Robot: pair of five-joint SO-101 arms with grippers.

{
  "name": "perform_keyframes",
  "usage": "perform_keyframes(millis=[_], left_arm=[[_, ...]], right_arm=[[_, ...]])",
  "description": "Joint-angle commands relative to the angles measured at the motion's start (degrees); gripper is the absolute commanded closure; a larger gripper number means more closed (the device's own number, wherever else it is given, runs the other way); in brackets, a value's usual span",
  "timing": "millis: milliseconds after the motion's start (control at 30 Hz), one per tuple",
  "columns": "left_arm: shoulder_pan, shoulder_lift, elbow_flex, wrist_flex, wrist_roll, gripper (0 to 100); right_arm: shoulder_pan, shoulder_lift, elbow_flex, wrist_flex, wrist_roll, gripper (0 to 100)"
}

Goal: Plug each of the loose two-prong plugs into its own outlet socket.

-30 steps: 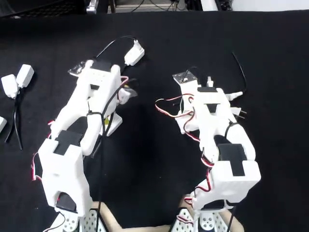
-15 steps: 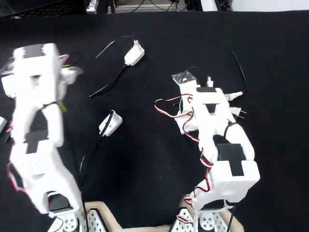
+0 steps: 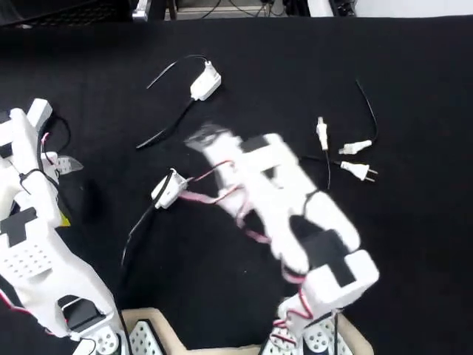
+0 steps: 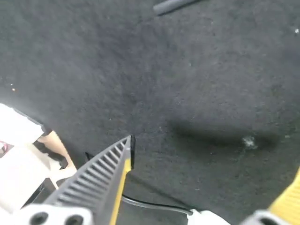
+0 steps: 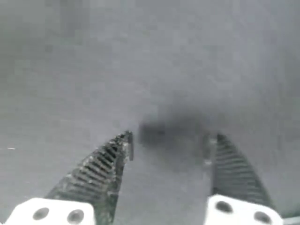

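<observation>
Plugs [image 3: 358, 171] no longer under right arm [image 3: 288, 200]

Soft light falls from above on my black table [image 3: 414, 74]. My white right arm [image 3: 273, 185] shines bright but looks smeared. Under my right gripper [image 5: 168, 140] lies a fuzzy dark shadow [image 5: 168, 129], and that whole view is blurry.

2 white plastic arms [image 3: 29, 251], black servos, red-and-white cables; ribbed fingers [image 5: 101, 173], possibly grey.
</observation>
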Motion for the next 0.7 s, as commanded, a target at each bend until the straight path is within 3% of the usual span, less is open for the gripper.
perform_keyframes(millis=[0, 133, 367, 667], left_arm=[[-1.7, -0.7, 0.0, 0.7, -0.4, 50], [-3.9, -0.7, 0.2, -1.8, -0.4, 50], [-5.8, -0.7, 0.3, -2.7, -0.4, 50], [-5.8, -0.7, 0.3, -2.7, -0.4, 50]], right_arm=[[-10.3, -4.3, -4.1, 0.5, 0.4, 67.0], [-14.6, -3.6, -7.3, 0.0, -0.2, 66.9], [-15.1, 9.1, -13.0, -4.6, -0.2, 66.9], [-19.4, 23.1, -36.4, 8.9, -1.6, 66.8]])
